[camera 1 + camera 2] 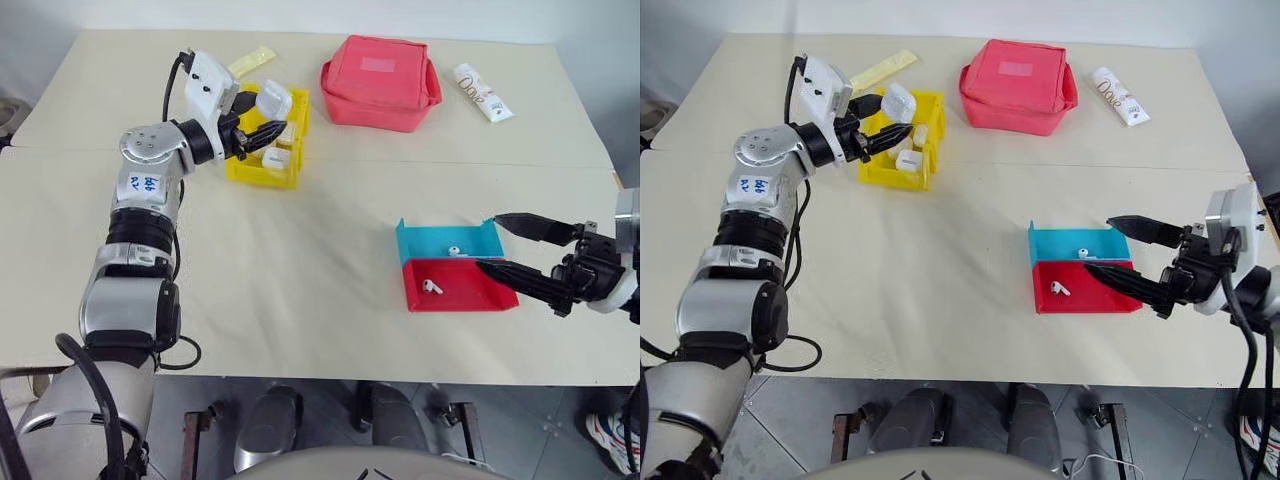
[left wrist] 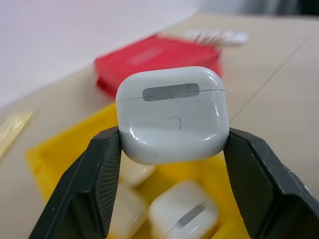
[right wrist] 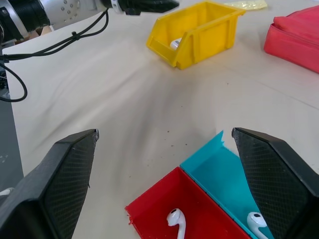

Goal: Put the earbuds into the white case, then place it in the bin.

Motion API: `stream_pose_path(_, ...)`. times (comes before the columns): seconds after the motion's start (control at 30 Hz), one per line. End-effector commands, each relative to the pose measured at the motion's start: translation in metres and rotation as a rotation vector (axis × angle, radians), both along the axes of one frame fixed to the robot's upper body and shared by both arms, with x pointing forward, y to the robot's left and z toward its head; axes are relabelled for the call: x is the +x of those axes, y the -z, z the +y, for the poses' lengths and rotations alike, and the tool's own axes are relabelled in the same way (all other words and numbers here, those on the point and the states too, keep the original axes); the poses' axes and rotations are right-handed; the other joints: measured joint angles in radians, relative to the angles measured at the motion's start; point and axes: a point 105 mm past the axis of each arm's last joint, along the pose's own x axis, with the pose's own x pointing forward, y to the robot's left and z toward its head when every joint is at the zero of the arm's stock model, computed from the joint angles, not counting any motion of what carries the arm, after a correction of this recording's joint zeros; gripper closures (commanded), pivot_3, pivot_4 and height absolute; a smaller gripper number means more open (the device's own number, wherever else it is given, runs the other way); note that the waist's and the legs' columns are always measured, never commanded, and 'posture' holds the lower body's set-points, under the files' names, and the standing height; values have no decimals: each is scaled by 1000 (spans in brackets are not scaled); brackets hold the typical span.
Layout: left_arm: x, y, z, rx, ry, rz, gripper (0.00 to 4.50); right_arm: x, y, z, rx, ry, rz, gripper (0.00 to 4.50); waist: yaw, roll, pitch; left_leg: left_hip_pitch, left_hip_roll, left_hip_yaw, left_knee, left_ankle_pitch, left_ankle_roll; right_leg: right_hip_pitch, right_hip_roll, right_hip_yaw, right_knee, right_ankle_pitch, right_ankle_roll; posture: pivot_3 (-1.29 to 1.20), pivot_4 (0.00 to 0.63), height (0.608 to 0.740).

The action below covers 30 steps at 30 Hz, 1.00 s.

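Left gripper [image 1: 262,128] at upper left of frame, fingers clamped on white case [image 1: 274,99], lid closed, held over yellow bin [image 1: 268,172]. Bin holds several other white cases [image 1: 910,159]. Right gripper [image 1: 495,246] at right edge, fingers spread wide, empty, just beside trays at centre right. One earbud [image 1: 454,250] in blue tray [image 1: 425,241], second earbud [image 1: 432,287] in red tray [image 1: 470,296]. Red fabric pouch [image 1: 380,82] at top centre; white tube [image 1: 483,92] to its right.

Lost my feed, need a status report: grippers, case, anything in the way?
Left gripper shut on white case, lid closed, above yellow bin. Right gripper open, empty, beside trays. Earbuds in the trays. Nothing blocking the bin.
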Motion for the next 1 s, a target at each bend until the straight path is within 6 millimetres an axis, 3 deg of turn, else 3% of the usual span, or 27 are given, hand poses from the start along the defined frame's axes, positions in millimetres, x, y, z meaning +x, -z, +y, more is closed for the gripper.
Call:
stream_pose_path(0.03, 7, -5, -5, 37, -26, -25, 1413, -2, -5, 6, -13, -10, -46, 6, 1, 0, 0, 0, 0, 0, 0, 0, 0, 0, 0, 0, 0, 0, 0, 0, 150, 740)
stream_pose_path(0.17, 10, -5, -1, 46, -53, -7, 119, -3, -6, 5, -23, 3, -49, 0, 1, -3, 2, 0, 0, 1, 0, 0, 0, 0, 0, 0, 0, 0, 0, 0, 150, 740)
stream_pose_path(0.33, 0, -19, 3, 66, 45, -67, 48, -5, -9, -1, -38, 12, -53, 0, -1, -3, 2, 0, 0, 1, 0, 0, 0, 0, 0, 0, 1, 0, 0, 0, 150, 740)
stream_pose_path(0.4, -23, -39, -3, -19, 240, -166, 48, -6, -11, -2, -45, -3, -60, 0, -3, -3, 2, 0, 1, 1, 0, -1, -1, -1, 1, 0, 1, 0, 0, 0, 150, 740)
stream_pose_path(0.47, -52, -53, 6, -74, 411, -248, 48, -7, -13, -3, -63, -34, -69, 0, -9, -2, 2, 0, 2, 2, 0, -1, -2, -1, 0, 0, 1, 0, 0, 0, 150, 740)
stream_pose_path(0.63, -82, -31, 40, 35, 420, -148, 48, -3, -7, -20, -148, -92, -38, 0, -32, -1, 2, 1, 3, 2, 0, -1, -3, 0, 1, 1, 1, 0, -1, 0, 150, 740)
stream_pose_path(0.73, -112, -23, 52, -58, 514, -85, 48, 0, 1, -36, -195, -101, 13, 0, -39, 0, 1, 2, 3, 2, 0, -1, -2, 0, 1, 1, 1, -1, -1, 0, 150, 740)
stream_pose_path(0.9, -132, -3, 71, -30, 461, -28, 48, 6, 5, -55, -222, -79, 56, 0, -37, 0, 2, 0, 2, -3, 1, -1, -2, 1, -1, 5, 0, -1, -2, 0, 150, 740)
stream_pose_path(1.0, -138, 6, 79, -4, 421, -29, 48, 5, 10, -56, -223, -90, 76, 0, -38, 1, 2, 1, 2, -4, 1, -1, -3, 1, -1, 5, 0, -2, -3, 0, 150, 740)
